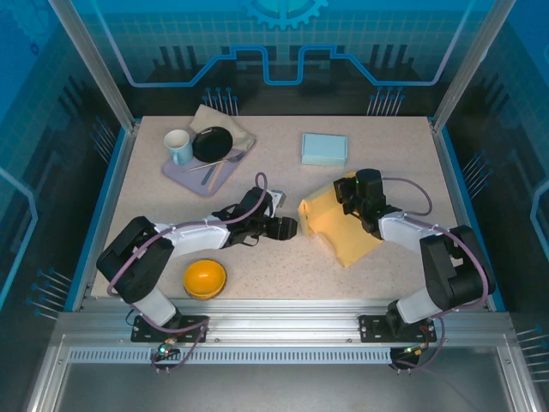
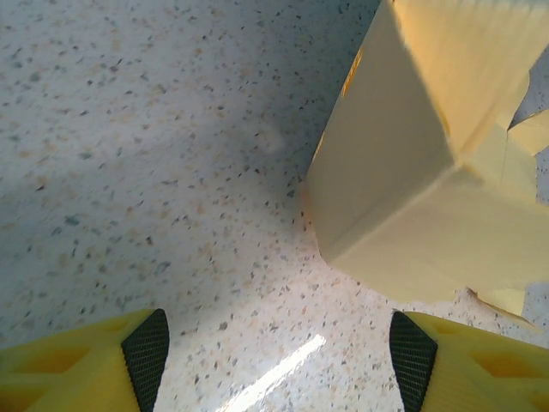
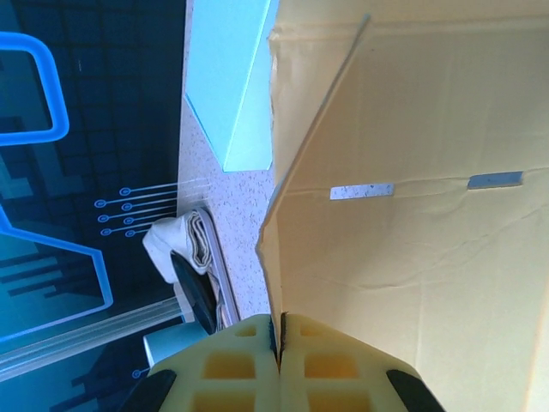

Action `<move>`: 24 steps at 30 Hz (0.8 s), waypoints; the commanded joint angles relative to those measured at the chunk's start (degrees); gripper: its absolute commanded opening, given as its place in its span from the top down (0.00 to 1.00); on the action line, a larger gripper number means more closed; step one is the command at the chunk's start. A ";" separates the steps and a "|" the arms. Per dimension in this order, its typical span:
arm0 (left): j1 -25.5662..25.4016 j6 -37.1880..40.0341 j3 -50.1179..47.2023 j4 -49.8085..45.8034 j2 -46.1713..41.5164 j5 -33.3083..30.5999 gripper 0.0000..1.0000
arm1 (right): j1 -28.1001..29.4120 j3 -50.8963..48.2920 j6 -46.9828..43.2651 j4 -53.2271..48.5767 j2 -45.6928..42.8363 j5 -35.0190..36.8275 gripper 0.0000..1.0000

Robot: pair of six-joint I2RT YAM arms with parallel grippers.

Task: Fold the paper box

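The yellow paper box [image 1: 343, 230] lies partly folded right of the table's middle, one wall raised and a flap spread toward the front. My right gripper [image 1: 347, 193] sits at its back edge. In the right wrist view this gripper [image 3: 279, 339] is shut on the thin edge of a box wall [image 3: 412, 215]. My left gripper [image 1: 287, 227] hangs low over the table just left of the box. Seen from the left wrist, it [image 2: 279, 352] stands open with bare tabletop between its fingers, and the box corner [image 2: 403, 180] is a short way ahead, not touched.
A purple tray [image 1: 184, 174] at the back left carries a cup [image 1: 178, 146], a black bowl [image 1: 212, 143] and utensils, with a folded cloth [image 1: 232, 120] behind. A light blue box [image 1: 324, 148] lies behind the paper box. An orange bowl [image 1: 205, 278] sits front left.
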 commanded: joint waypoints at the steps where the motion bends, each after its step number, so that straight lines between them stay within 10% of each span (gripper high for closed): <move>1: -0.51 2.30 3.08 0.92 2.57 1.96 0.28 | -0.73 -2.16 -0.35 6.55 0.71 -1.23 1.00; 24: -5.10 0.72 9.76 -0.12 8.77 -1.26 0.29 | -2.20 -6.33 2.12 13.66 0.35 -6.48 1.00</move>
